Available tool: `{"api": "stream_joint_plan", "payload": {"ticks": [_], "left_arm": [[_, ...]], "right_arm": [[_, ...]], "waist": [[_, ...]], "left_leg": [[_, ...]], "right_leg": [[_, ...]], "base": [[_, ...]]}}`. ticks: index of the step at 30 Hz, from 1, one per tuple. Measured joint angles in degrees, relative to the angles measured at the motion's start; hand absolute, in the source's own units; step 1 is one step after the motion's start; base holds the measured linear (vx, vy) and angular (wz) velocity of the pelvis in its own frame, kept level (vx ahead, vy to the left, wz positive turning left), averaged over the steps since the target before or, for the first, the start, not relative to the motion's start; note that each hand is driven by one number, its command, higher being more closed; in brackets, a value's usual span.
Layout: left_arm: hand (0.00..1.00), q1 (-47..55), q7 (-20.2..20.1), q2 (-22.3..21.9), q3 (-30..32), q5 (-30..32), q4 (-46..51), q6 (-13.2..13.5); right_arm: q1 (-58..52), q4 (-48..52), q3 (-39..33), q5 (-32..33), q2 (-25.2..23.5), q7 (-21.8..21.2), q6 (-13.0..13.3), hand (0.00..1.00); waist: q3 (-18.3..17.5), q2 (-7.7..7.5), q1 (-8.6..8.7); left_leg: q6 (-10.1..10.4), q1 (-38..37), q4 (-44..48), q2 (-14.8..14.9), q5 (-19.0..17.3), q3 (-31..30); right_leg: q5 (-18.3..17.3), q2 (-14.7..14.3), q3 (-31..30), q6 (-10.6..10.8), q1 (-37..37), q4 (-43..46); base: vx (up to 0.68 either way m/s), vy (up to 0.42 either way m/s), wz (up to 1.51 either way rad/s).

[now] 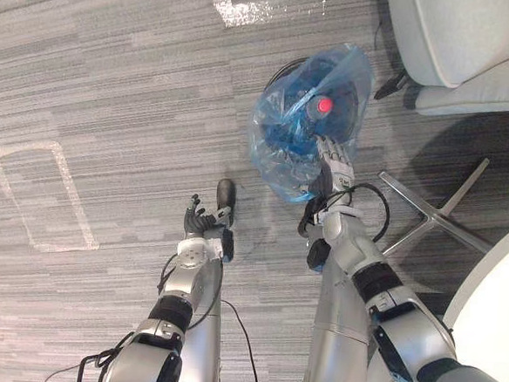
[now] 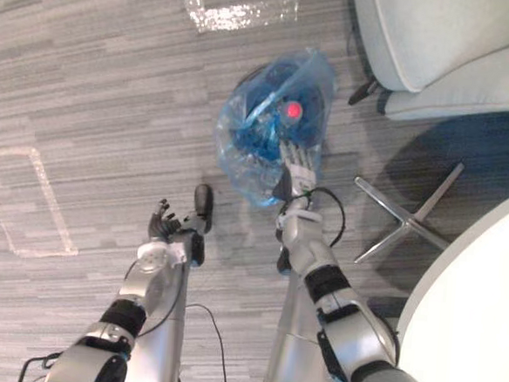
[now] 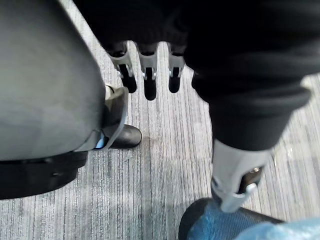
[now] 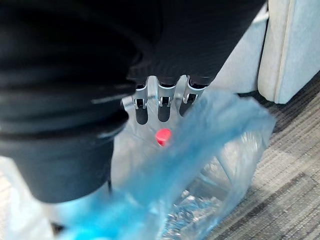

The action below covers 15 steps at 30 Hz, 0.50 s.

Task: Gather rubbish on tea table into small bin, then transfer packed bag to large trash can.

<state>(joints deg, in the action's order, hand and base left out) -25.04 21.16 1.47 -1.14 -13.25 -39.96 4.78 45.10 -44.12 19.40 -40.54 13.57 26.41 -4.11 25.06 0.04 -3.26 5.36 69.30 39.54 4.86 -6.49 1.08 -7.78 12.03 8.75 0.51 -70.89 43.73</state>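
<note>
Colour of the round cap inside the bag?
Red. The cap shows through the blue bag, clearest in the left eye view.

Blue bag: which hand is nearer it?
Right. The right hand is against the blue bag on its near side; the left hand hangs apart from it, over the carpet.

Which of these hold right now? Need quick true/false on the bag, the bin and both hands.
1. The blue bag sits in a dark bin on the carpet. True.
2. A red cap shows through the bag. True.
3. The left hand grips the bag. False: it hangs open over the carpet, apart from the bag; the right hand is at the bag.
4. The bag lies on a table. False: it is on the floor; the white table is off to the robot's right.
</note>
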Motion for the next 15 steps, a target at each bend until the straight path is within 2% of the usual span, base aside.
{"api": "stream_joint_plan", "payload": {"ticks": [7,8,15], "left_arm": [[0.00,-2.44,0.07,-0.45,0.01,-2.32,0.09,1.13],[0.00,-2.44,0.06,-0.49,-0.01,-2.55,0.29,1.18],[0.00,-2.75,0.09,-0.75,-0.02,-2.80,2.30,2.10]], "right_arm": [[3.34,-6.79,-0.18,-0.04,-0.43,-0.68,-1.45,0.00],[3.39,-7.05,-0.19,-0.06,-0.53,-0.72,-1.54,1.00],[6.10,-9.34,0.01,-2.25,-2.41,-1.84,-1.87,1.00]], "waist": [[0.01,0.00,0.03],[0.01,0.00,0.03],[0.00,0.00,-0.01]], "left_leg": [[0.54,3.24,-0.57,-0.61,1.56,-0.97],[0.57,3.37,-0.58,-0.62,1.59,-1.01],[1.12,5.61,-0.49,-1.32,2.16,-2.10]], "right_leg": [[-0.64,0.62,0.35,0.14,-3.84,2.12],[-0.77,0.63,0.35,0.32,-3.98,2.21],[-1.84,1.25,0.75,-0.37,-6.71,4.63]], "base": [[-0.03,-0.001,0.15],[-0.03,0.012,0.10],[-0.02,0.010,0.13]]}}
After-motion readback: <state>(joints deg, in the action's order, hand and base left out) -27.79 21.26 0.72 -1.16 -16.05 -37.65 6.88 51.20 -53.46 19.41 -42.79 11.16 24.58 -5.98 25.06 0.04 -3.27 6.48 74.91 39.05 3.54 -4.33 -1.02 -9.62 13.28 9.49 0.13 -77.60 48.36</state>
